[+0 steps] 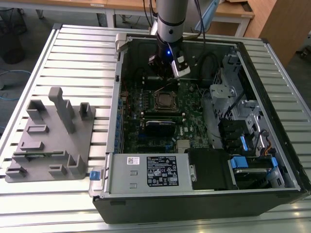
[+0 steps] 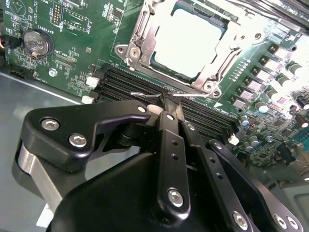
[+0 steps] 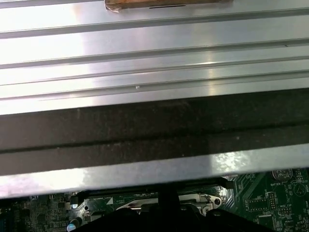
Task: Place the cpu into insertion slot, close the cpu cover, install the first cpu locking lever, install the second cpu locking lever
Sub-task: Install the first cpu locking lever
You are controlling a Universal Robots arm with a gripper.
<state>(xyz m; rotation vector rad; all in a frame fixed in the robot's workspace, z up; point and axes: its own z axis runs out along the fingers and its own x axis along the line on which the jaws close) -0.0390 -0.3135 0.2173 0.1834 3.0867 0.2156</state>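
In the second wrist view the cpu point(image 2: 187, 42) lies flat in the insertion slot point(image 2: 159, 65), its pale metal face showing through the window of the cpu cover point(image 2: 140, 36), which is down over it. My gripper point(image 2: 167, 100) is shut, its black fingers point(image 2: 166, 130) pressed together just off the socket's edge. A thin silver locking lever point(image 2: 142, 94) runs across right at the fingertips; whether they pinch it I cannot tell. In the exterior view the gripper point(image 1: 165, 76) hangs just behind the socket point(image 1: 165, 99) inside the open computer case.
The green motherboard point(image 2: 72, 43) has black memory slots point(image 2: 125, 82) between gripper and socket. A black card point(image 1: 159, 127), a power supply point(image 1: 148, 172) and drive cages point(image 1: 233, 107) fill the case. A grey parts fixture point(image 1: 51, 138) sits on the slatted table point(image 1: 77, 53). The case wall point(image 3: 154, 130) stands close by.
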